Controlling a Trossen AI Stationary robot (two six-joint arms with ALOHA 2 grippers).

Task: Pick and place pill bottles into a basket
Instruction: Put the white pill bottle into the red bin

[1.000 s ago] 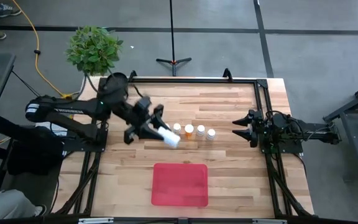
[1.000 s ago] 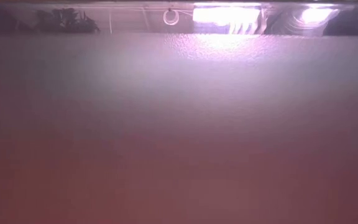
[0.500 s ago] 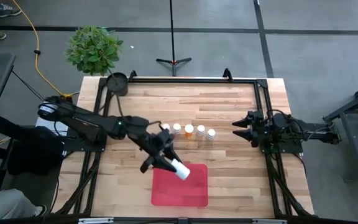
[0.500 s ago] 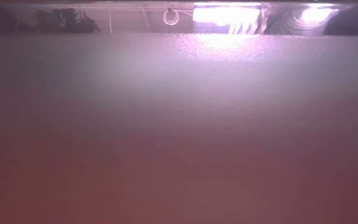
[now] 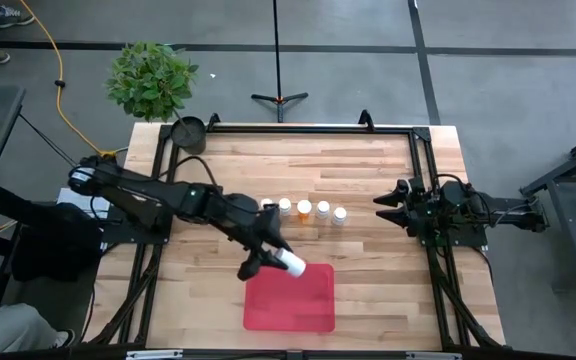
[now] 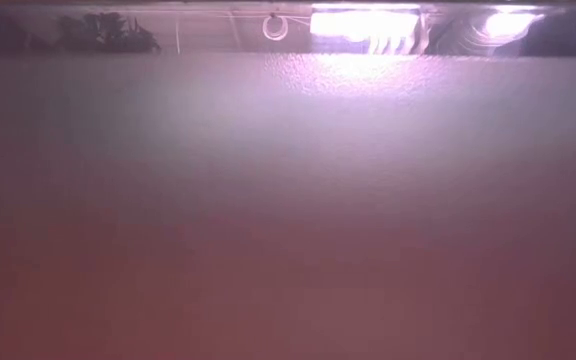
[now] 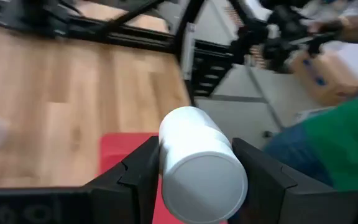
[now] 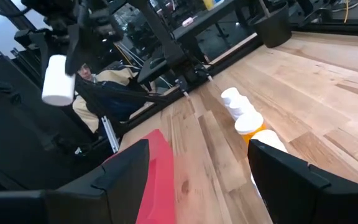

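Item: white pill bottle (image 5: 291, 263), held. The left gripper (image 5: 268, 259) has its jaws clamped on the bottle's sides, and the bottle lies tilted in the air over the far edge of the basket (image 5: 308, 310), not touching it. In the left wrist view the bottle (image 7: 199, 163) sits crosswise between the two fingers (image 7: 143, 175), round end facing out, with the red tray below.

Item: remaining pill bottles (image 5: 313, 211), five counted with white caps, standing upright in a short row on the tabletop (image 5: 368, 170), just behind the basket. At least one shows an orange body (image 8: 252, 126) in the right wrist view.

Item: right gripper (image 5: 382, 208), waiting at the right side of the tabletop, well apart from the row; jaws look apart.

Handling, as judged: small, light, rigid plastic, smooth and round, so likely to slip or roll if pinched off-centre. Best taken across the middle of the body, below the cap. Unlikely to break if released low; may roll once laid on its side in the shallow tray.

Also present: small dark pot (image 5: 188, 131) at the far-left corner; potted plant (image 5: 150, 78) beyond it. The low view shows nothing usable.
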